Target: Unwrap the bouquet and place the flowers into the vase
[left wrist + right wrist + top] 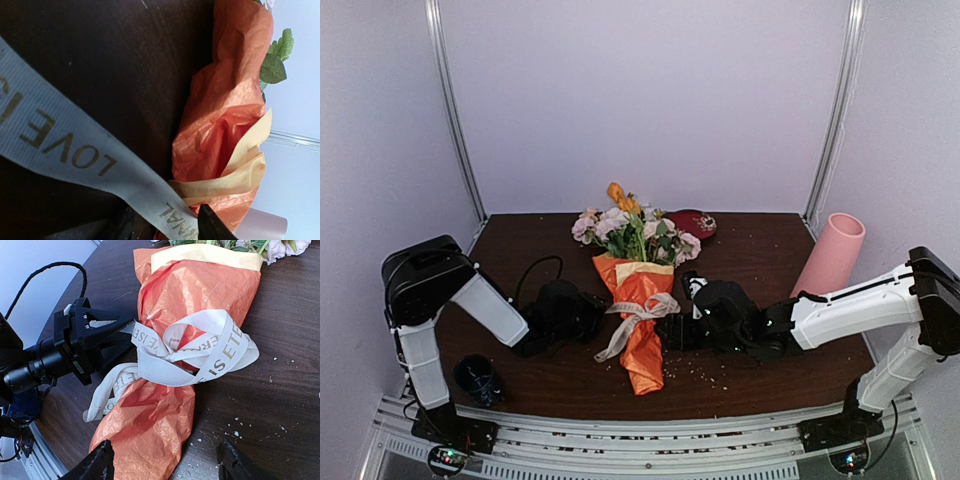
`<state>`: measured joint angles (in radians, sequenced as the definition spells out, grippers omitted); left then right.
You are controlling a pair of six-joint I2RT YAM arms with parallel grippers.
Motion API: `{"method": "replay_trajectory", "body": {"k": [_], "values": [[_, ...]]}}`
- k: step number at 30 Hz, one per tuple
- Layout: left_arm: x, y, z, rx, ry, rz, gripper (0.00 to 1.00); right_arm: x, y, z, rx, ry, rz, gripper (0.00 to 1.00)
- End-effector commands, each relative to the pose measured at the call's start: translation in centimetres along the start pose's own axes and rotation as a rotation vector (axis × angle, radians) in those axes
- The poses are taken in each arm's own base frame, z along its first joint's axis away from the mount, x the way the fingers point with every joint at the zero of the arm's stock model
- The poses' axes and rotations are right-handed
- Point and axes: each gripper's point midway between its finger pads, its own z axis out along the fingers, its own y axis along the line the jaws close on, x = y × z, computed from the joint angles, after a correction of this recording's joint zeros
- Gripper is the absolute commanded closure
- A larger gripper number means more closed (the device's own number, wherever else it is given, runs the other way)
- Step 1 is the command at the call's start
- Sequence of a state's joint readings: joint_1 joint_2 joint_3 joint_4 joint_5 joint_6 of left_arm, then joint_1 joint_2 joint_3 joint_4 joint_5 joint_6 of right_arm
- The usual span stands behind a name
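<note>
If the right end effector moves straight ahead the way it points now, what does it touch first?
Probably the orange crinkly paper wrap of the bouquet, at its lower part under the cream printed ribbon. The right end effector points at it with fingers apart; the depth is unclear.

The top camera looked down from above and behind the arms [490, 310] over the whole worktop [760, 260]. The left wrist camera sat very close to the ribbon [75, 145]; the right wrist camera faced that ribbon from the opposite side.
</note>
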<state>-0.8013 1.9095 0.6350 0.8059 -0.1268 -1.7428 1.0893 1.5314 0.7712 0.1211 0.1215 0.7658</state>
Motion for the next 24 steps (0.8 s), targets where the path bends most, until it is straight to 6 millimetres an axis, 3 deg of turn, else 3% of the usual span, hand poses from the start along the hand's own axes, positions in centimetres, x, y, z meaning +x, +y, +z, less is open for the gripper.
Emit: {"method": "replay_trajectory", "body": {"k": [1,7,16,24], "values": [[-0.7,0.5,1.0,-0.016,-0.01,0.004,0.52,-0.1,-0.2,-0.6,0.015,-0.013,-0.004,0.29],[-0.4,0.3,2.0,-0.019,0.011,0.02,0.39,0.0,-0.4,-0.6,0.023,-0.011,-0.009,0.29],[-0.6,0.8,1.3,-0.02,0.007,0.015,0.63,-0.1,-0.5,-0.6,0.024,-0.013,-0.008,0.29],[-1.3,-0.4,-0.5,-0.013,-0.023,0.047,0.68,-0.2,-0.3,-0.6,0.018,-0.017,-0.005,0.29]]}}
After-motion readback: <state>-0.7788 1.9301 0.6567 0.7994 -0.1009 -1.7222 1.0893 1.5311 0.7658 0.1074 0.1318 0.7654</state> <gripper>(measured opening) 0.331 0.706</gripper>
